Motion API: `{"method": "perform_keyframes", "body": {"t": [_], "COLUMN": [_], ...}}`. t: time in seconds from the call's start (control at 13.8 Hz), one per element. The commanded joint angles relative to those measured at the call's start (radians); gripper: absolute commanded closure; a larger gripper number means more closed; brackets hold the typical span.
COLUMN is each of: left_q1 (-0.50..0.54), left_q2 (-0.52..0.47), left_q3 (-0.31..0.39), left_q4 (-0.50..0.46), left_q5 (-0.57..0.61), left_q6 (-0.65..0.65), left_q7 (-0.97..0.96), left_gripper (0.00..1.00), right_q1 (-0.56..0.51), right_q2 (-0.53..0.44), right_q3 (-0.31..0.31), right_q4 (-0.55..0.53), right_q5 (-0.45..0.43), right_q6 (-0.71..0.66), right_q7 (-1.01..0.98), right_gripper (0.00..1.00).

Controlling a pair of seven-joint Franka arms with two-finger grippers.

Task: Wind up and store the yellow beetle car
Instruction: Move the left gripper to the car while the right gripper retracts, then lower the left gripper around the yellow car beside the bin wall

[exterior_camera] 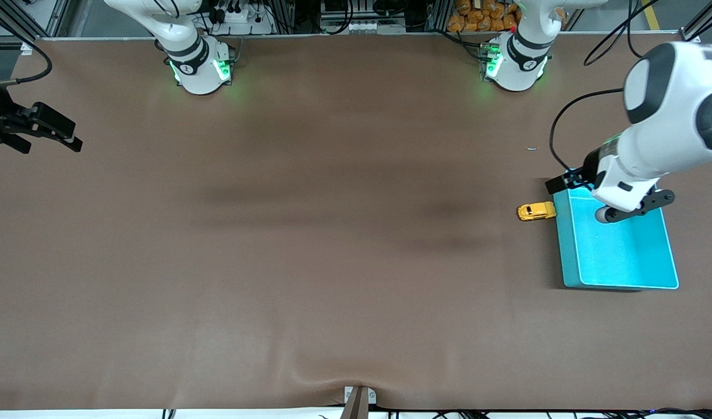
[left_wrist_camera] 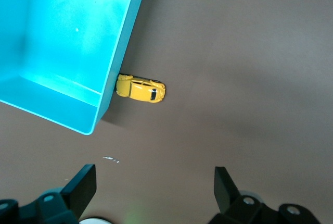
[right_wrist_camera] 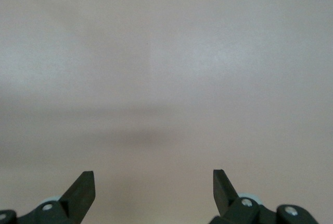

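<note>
The yellow beetle car (exterior_camera: 536,211) (left_wrist_camera: 140,89) stands on the brown table, its tail against the outer wall of the turquoise bin (exterior_camera: 568,244) (left_wrist_camera: 122,52), on the side toward the right arm's end. My left gripper (exterior_camera: 612,201) (left_wrist_camera: 155,182) hangs open over the bin's edge nearest the robots' bases, holding nothing; the car lies a short way off from its fingers (left_wrist_camera: 83,185). My right gripper (exterior_camera: 50,144) (right_wrist_camera: 153,182) waits open and empty over the right arm's end of the table, with only bare mat under it.
The bin's floor holds nothing. A small pale fleck (exterior_camera: 532,148) (left_wrist_camera: 110,158) lies on the mat between the car and the left arm's base (exterior_camera: 516,64). A metal bracket (exterior_camera: 358,398) sits at the table's front edge.
</note>
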Motion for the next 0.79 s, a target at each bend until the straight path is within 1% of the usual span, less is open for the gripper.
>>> {"method": "perform_keyframes", "body": {"t": [0.0,0.14,0.29,0.51,0.58,0.72], "left_q1": [0.012,0.016,0.016,0.016,0.018,0.024], "left_q2": [-0.061,-0.061,-0.056,-0.050,-0.042,-0.007], "left_q3": [-0.003,-0.003,-0.003,-0.003,-0.003,-0.002], "left_q4": [-0.155,-0.230,-0.301,-0.396,-0.415,-0.419], "left_q5": [-0.021,-0.021,-0.021,-0.021,-0.021,-0.021], "left_q6": [0.116,0.177,0.255,0.370,0.411,0.470], "left_q7": [-0.078,-0.133,-0.240,-0.294,-0.338,-0.468], "left_gripper": [0.00,0.00,0.00,0.00,0.00,0.00], "right_q1": [-0.015,-0.018,-0.018,-0.013,-0.016,-0.018], "right_q2": [-0.014,-0.010,-0.004,-0.004,-0.004,-0.004], "right_q3": [-0.009,-0.010,-0.010,-0.010,-0.010,-0.010], "right_q4": [-0.021,-0.021,-0.017,-0.013,-0.009,-0.006], "right_q5": [-0.012,-0.012,-0.005,-0.006,-0.009,-0.011], "right_q6": [0.002,-0.001,0.000,-0.015,-0.015,-0.039], "right_q7": [-0.010,-0.047,-0.039,-0.033,-0.041,-0.048], "right_gripper": [0.00,0.00,0.00,0.00,0.00,0.00]}}
